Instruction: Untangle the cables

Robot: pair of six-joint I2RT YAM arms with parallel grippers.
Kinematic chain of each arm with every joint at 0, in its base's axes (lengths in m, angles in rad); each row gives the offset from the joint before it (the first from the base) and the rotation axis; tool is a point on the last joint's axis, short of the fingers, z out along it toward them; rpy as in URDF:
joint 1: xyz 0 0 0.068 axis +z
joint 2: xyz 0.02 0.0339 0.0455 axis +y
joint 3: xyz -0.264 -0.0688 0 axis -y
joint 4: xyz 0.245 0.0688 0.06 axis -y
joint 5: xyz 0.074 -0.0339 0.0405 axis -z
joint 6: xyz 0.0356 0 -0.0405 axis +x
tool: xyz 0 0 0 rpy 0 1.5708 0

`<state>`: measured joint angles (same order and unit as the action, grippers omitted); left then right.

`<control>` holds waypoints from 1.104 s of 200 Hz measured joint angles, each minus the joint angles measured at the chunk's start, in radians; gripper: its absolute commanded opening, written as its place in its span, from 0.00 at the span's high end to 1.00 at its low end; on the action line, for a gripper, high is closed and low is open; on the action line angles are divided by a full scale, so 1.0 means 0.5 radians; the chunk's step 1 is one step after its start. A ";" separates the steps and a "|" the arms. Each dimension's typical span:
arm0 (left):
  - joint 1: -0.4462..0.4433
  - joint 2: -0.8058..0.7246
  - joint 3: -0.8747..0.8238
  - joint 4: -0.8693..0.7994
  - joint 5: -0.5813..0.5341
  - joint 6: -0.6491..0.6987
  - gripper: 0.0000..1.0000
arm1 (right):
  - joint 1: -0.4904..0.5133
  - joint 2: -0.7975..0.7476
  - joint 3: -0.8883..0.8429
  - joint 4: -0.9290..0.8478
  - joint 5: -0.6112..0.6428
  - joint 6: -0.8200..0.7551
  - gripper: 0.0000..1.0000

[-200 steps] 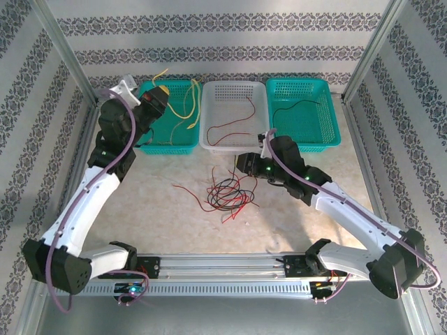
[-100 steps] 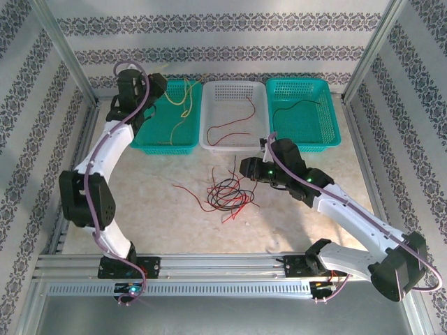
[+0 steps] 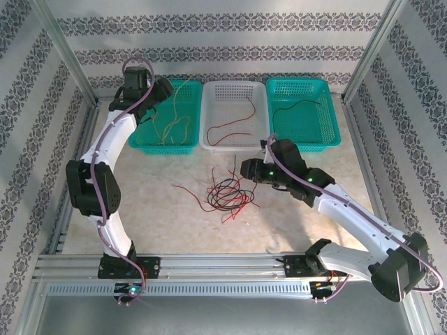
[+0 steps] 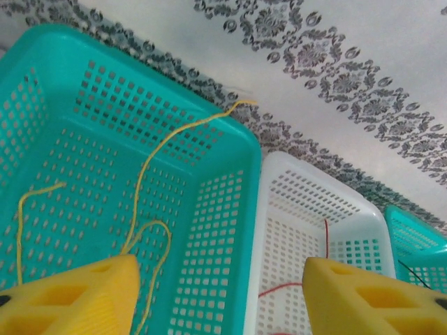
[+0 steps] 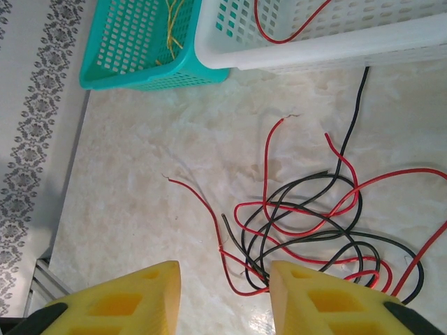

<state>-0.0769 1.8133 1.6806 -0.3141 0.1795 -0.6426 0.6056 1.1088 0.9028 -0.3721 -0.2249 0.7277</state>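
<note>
Seen from above, bare table (image 3: 150,216) lies open at lower left and centre, between the left arm (image 3: 105,150) and the tangle of red and black cables (image 3: 227,194). Three baskets wall off the upper edge, side by side: the left teal basket (image 3: 167,148), the white basket (image 3: 234,147) and the right teal basket (image 3: 307,146). Their high walls leave only their open tops as a way in. The left arm stands along the left side, with the left gripper (image 3: 162,91) over the left teal basket's upper left corner. The right arm (image 3: 349,216) crosses the lower right diagonally and closes that side of the tangle. Slanted frame posts (image 3: 66,52) bound the upper corners, and a rail (image 3: 223,266) runs along the bottom. A strip of table between the basket fronts and the tangle is free, except for one black strand reaching up near the white basket.
</note>
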 measured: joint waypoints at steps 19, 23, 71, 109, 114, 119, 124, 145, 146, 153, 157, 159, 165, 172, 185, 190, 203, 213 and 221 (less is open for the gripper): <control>-0.014 -0.164 -0.190 -0.029 0.069 0.015 0.43 | 0.038 0.102 0.056 -0.007 0.013 -0.013 0.48; -0.018 -0.204 -0.243 -0.027 0.080 0.017 0.43 | 0.050 0.129 0.069 -0.011 0.014 -0.020 0.47; -0.122 -0.884 -1.004 -0.033 0.311 0.017 0.42 | 0.300 0.572 0.259 -0.077 0.031 -0.103 0.44; -0.134 -1.293 -1.396 -0.060 0.418 0.014 0.45 | 0.389 0.863 0.443 -0.239 0.177 -0.153 0.49; -0.135 -1.330 -1.435 -0.061 0.424 0.011 0.45 | 0.378 0.876 0.455 -0.259 0.208 -0.154 0.50; -0.137 -1.363 -1.475 -0.062 0.429 0.006 0.46 | 0.367 0.883 0.463 -0.276 0.235 -0.154 0.50; -0.140 -1.393 -1.512 -0.062 0.435 -0.002 0.46 | 0.355 0.890 0.472 -0.295 0.264 -0.154 0.51; -0.168 -1.465 -1.643 -0.061 0.466 -0.051 0.47 | 0.317 0.927 0.540 -0.434 0.401 -0.164 0.53; -0.170 -1.466 -1.646 -0.061 0.467 -0.053 0.47 | 0.316 0.929 0.542 -0.437 0.405 -0.164 0.53; -0.188 -1.469 -1.675 -0.061 0.476 -0.069 0.47 | 0.310 0.939 0.554 -0.472 0.443 -0.167 0.53; -0.199 -1.469 -1.688 -0.061 0.479 -0.079 0.47 | 0.306 0.939 0.553 -0.490 0.464 -0.169 0.52; -0.206 -1.469 -1.693 -0.060 0.480 -0.079 0.47 | 0.306 0.939 0.551 -0.500 0.471 -0.168 0.52; -0.225 -1.468 -1.705 -0.060 0.484 -0.087 0.47 | 0.301 0.935 0.538 -0.522 0.485 -0.169 0.51; -0.253 -1.465 -1.712 -0.060 0.488 -0.092 0.47 | 0.299 0.919 0.507 -0.538 0.496 -0.169 0.49; -0.319 -1.448 -1.711 -0.047 0.494 -0.092 0.48 | 0.289 0.861 0.411 -0.575 0.510 -0.169 0.47; -0.348 -1.437 -1.711 -0.040 0.491 -0.092 0.48 | 0.278 0.829 0.366 -0.591 0.510 -0.169 0.47; -0.421 -1.390 -1.694 -0.037 0.489 -0.091 0.50 | 0.251 0.744 0.258 -0.642 0.508 -0.167 0.48; -0.464 -1.347 -1.674 -0.033 0.484 -0.091 0.50 | 0.219 0.687 0.191 -0.682 0.507 -0.165 0.49; -0.490 -1.305 -1.656 -0.030 0.482 -0.091 0.51 | 0.196 0.658 0.148 -0.701 0.504 -0.159 0.49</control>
<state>-0.3218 1.1606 0.8528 -0.3290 0.4206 -0.6880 0.7036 1.4376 0.9768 -0.7227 0.0273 0.6479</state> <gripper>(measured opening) 0.501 0.515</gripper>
